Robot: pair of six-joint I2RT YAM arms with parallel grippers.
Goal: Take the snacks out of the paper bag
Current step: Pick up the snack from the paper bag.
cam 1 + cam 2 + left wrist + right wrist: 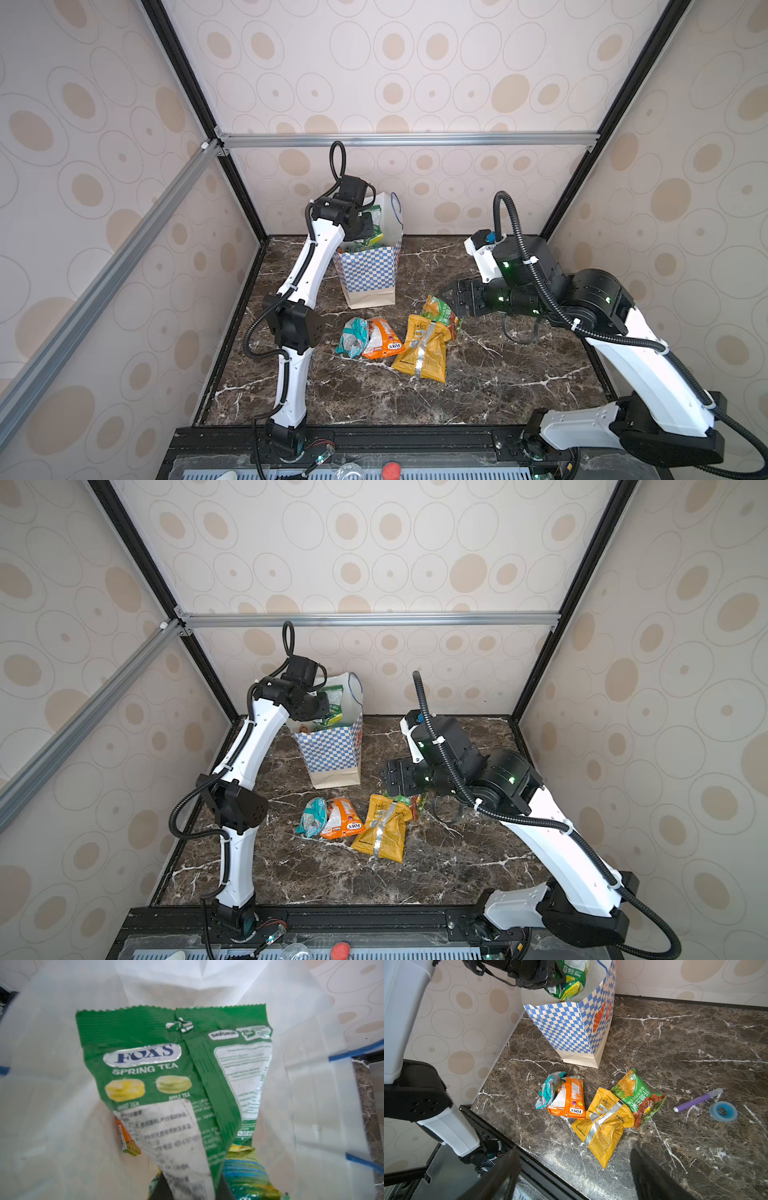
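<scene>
I'd say this is roughly half done. Four snacks already lie out on the desk (519, 374) in front of the paper bag (368, 274): a teal packet (352, 336) touching an orange packet (382, 337), and beside them a yellow packet (423, 349) overlapping a green-and-orange packet (440, 311). The bag stands upright near the back wall. The left pincer (368, 227) is up at its mouth, clenched on one end of a green packet (145, 1059) marked Fox's Spring Tea, which is raised to the rim but not yet clear of the bag. A yellow-and-blue packet (243, 1172) sits right against the jaws too, and I cannot tell whether it is pinched along with the green one. Deeper inside, the corner of another orange pack (128, 1142) shows, so at least that one is left, and the bottom of the bag is hidden. The right pincer (451, 299) hovers released, jaws wide, over the desk by the green-and-orange packet, holding nothing.
</scene>
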